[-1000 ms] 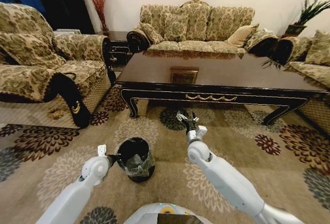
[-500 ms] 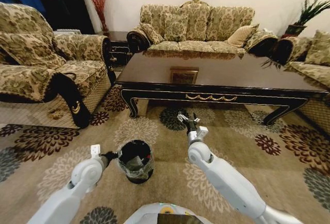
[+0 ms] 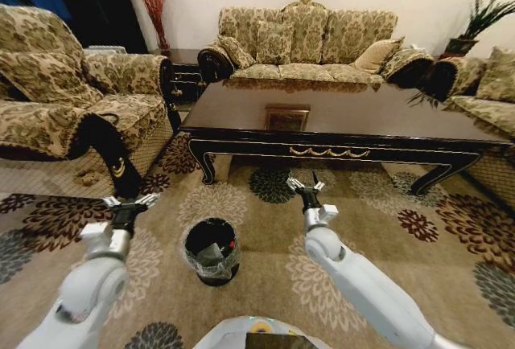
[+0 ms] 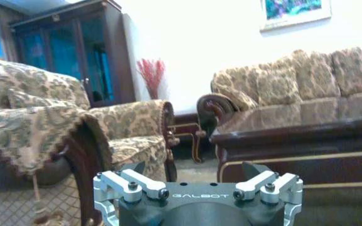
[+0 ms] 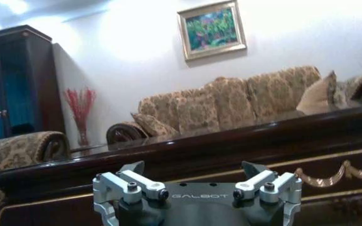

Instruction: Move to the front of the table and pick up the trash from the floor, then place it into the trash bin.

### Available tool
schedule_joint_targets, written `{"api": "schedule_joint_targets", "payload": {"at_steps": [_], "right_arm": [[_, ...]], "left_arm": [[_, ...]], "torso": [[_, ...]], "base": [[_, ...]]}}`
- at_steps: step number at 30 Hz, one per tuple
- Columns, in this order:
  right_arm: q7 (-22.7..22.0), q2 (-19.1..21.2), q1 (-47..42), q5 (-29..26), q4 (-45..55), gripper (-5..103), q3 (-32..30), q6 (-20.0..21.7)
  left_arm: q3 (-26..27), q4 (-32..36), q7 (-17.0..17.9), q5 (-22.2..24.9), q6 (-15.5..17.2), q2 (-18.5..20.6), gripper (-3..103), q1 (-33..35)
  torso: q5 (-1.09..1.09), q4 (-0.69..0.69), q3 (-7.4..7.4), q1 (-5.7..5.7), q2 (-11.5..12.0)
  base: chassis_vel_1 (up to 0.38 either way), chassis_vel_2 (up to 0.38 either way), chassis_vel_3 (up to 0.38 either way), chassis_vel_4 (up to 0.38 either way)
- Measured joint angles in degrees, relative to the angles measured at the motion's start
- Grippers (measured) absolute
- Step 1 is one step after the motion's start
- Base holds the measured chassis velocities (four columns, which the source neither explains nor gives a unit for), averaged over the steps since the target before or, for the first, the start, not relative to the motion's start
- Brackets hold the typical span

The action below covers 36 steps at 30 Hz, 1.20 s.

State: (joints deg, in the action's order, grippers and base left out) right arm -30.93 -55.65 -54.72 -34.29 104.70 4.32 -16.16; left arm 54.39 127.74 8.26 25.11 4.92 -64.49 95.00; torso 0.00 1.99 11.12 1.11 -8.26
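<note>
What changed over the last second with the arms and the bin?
The left gripper lifted away from the trash bin rim and swung out to the robot's left, now hanging open and empty over the floor. The right gripper, also open, drifted slightly toward the table. The bin, with trash inside, stayed put.

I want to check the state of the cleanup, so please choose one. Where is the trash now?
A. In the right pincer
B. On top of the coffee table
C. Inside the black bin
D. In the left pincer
C: in the head view, pale crumpled litter lies inside the trash bin, while the left pincer and right pincer are both open and empty.
</note>
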Motion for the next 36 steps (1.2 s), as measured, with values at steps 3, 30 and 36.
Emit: {"api": "schedule_joint_targets", "payload": {"at_steps": [3,30,36], "right_arm": [[2.61,1.41,-4.63,2.48,2.33,100,-2.2,-0.82],[6.82,2.32,-19.82,8.61,8.1,100,-9.24,-4.36],[6.87,1.82,-20.26,9.17,8.09,100,-9.09,-4.43]], "left_arm": [[1.51,-0.09,-2.2,-0.46,-1.51,-2.72,100,0.79],[-2.07,5.23,0.57,2.03,3.83,-7.1,100,2.2],[-2.25,5.35,0.64,2.14,4.12,-6.95,100,2.4]], "torso": [[0.0,-0.01,0.0,0.0,0.0],[-0.01,-0.02,0.01,0.0,0.0],[0.0,0.0,0.01,0.01,-0.01]], "base": [[0.0,0.0,0.0,0.0],[0.107,-0.145,-0.108,0.143],[0.299,-0.356,-0.29,0.353]]}}
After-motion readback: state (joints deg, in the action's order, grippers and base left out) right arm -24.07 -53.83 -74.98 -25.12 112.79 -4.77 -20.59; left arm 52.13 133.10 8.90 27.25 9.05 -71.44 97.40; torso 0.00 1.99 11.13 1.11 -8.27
